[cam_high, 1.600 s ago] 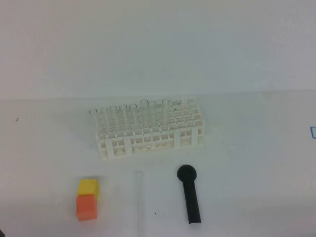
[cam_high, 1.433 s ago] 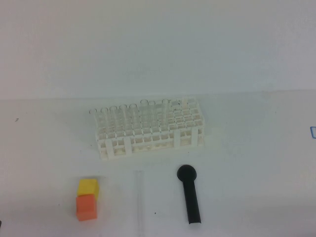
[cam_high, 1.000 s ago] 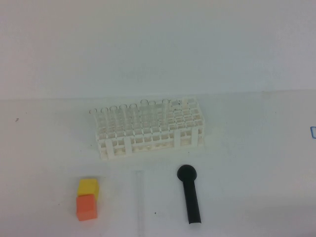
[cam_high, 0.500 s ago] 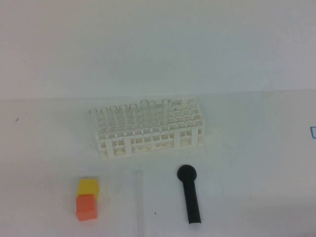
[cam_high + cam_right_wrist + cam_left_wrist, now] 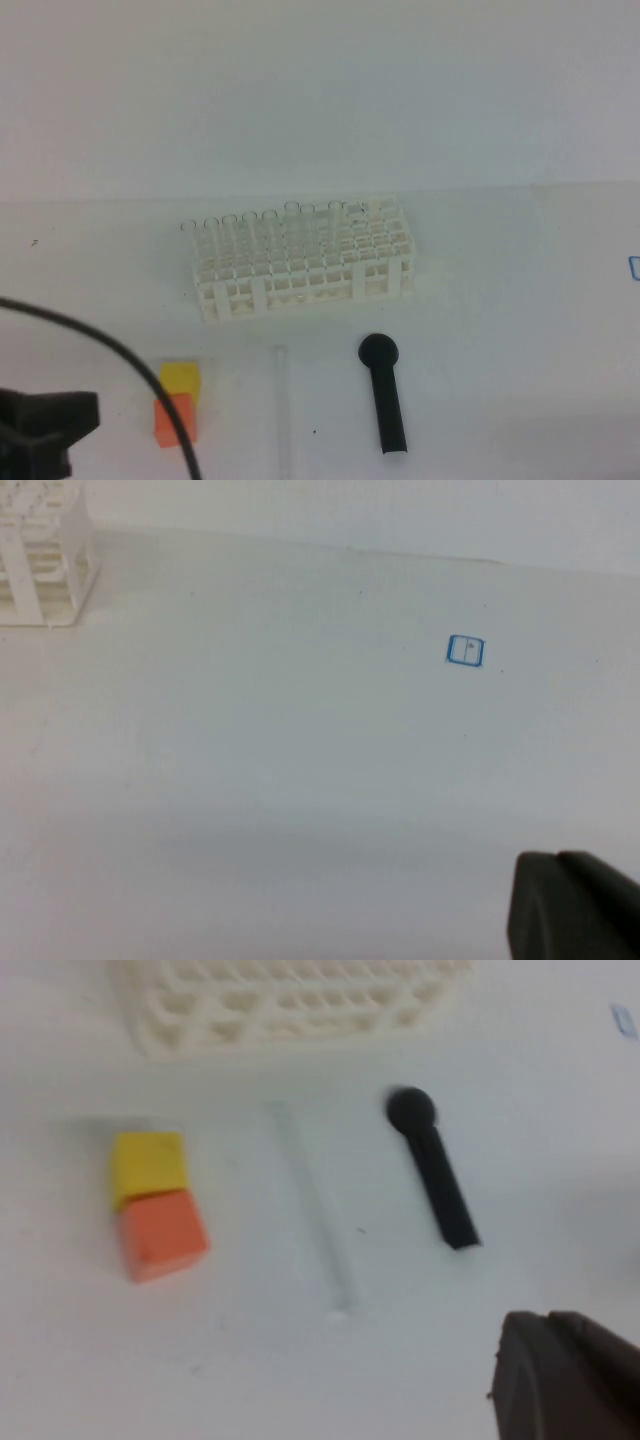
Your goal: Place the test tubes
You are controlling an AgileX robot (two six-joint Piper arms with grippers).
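**White bench (image 5: 520, 320), one test tube (image 5: 282, 410) lying loose**

Nearest me, the left gripper (image 5: 40, 430) hangs over the near left corner under its looping cable (image 5: 110, 345). I cannot tell whether it is open or closed. Just past it, an orange cube (image 5: 160, 1235) touches a yellow cube (image 5: 148, 1165). To their right the test tube lies flat, then a black round-headed tool (image 5: 386, 405). Farther back stands the white rack (image 5: 300, 270), with upright tubes (image 5: 293, 215) in its rear row. The right gripper (image 5: 575, 905) is over the bench to the right of the rack, and I cannot tell its state either.
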